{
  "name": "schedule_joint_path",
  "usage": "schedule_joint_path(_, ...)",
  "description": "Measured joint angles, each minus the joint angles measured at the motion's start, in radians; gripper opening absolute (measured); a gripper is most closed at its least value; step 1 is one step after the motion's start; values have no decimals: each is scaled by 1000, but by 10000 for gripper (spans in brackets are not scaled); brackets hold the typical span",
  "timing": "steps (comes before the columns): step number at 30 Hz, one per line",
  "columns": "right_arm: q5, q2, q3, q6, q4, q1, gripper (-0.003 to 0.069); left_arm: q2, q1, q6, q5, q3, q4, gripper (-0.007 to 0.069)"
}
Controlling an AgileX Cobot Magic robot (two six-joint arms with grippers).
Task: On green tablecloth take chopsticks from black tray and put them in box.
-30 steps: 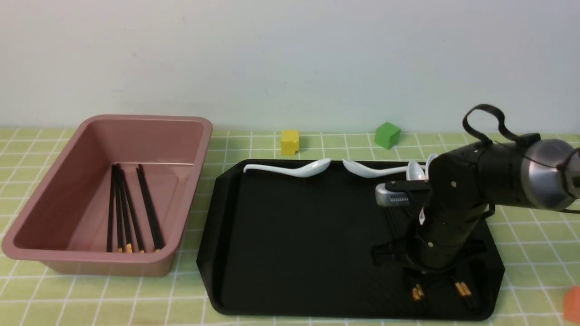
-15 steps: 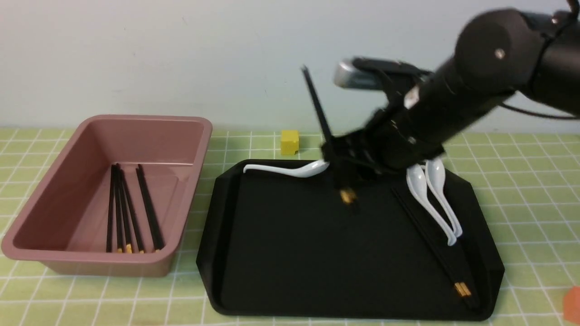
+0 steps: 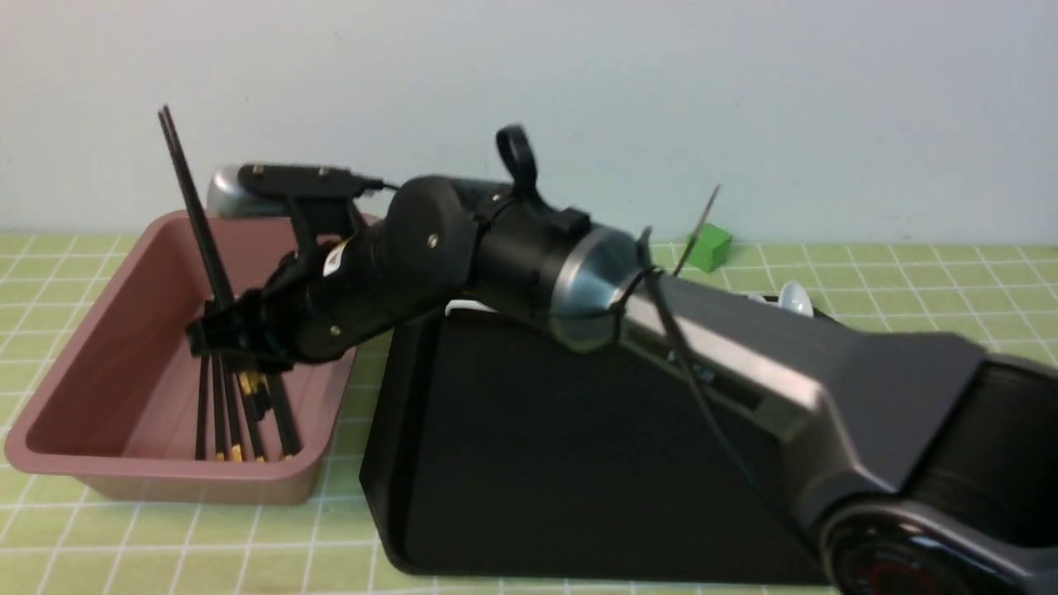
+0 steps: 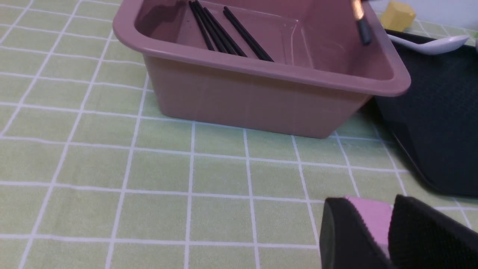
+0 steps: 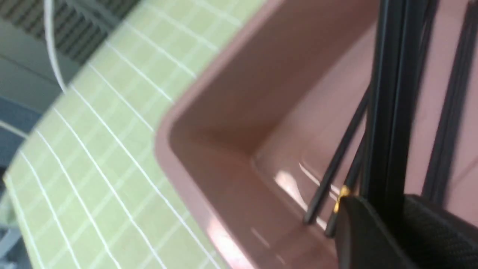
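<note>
My right gripper [image 3: 225,335] is shut on a pair of black chopsticks [image 3: 194,207] and holds it tilted, tips up, inside the pink-brown box [image 3: 50,388]. In the right wrist view the held pair [image 5: 392,93] runs out between the fingers [image 5: 358,231] above the box floor [image 5: 231,97]. Several chopsticks [image 3: 223,421] lie in the box, also in the left wrist view [image 4: 224,33]. The black tray [image 3: 537,463] lies right of the box on the green tablecloth [image 3: 207,545]; my right arm hides its right part. My left gripper [image 4: 369,204] is part open and empty, with a pink block [image 4: 371,220] on the table beyond its fingers.
A green cube [image 3: 709,246] stands behind the tray, and a white spoon [image 3: 793,297] shows at the tray's far right. In the left wrist view a yellow cube [image 4: 397,15] and a white spoon [image 4: 429,41] sit at the tray's far edge.
My right arm has lifted a pair of chopsticks off the tray's right side and swung left across the tray to the box. It now lowers into the box.
</note>
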Motion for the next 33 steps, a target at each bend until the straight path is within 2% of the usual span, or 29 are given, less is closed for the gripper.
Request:
schedule_joint_path(7,212,23,-63,66,-66,-20,235,0,0,0,0,0,0,208)
schedule_joint_path(13,538,-75,-228,109,-260,-45,236,0,0,0,0,0,0,216)
schedule_joint_path(17,603,-204,-306,116,-401,-59,235,0,0,0,0,0,0,218)
schedule_joint_path(19,611,-289,-313,116,-475,-63,215,0,0,0,0,0,0,218)
schedule_joint_path(22,616,-446,-294,117,-550,-68,135,0,0,0,0,0,0,218)
schedule_joint_path(24,617,-531,-246,117,-569,-68,85,0,0,0,0,0,0,218)
schedule_joint_path(26,619,-709,-118,117,-574,-68,0,0,0,0,0,0,0,221)
schedule_joint_path(29,620,-928,106,125,-576,-68,-13,0,0,0,0,0,0,225)
schedule_joint_path(33,551,-1269,548,133,-581,-68,-11,0,0,0,0,0,0,230)
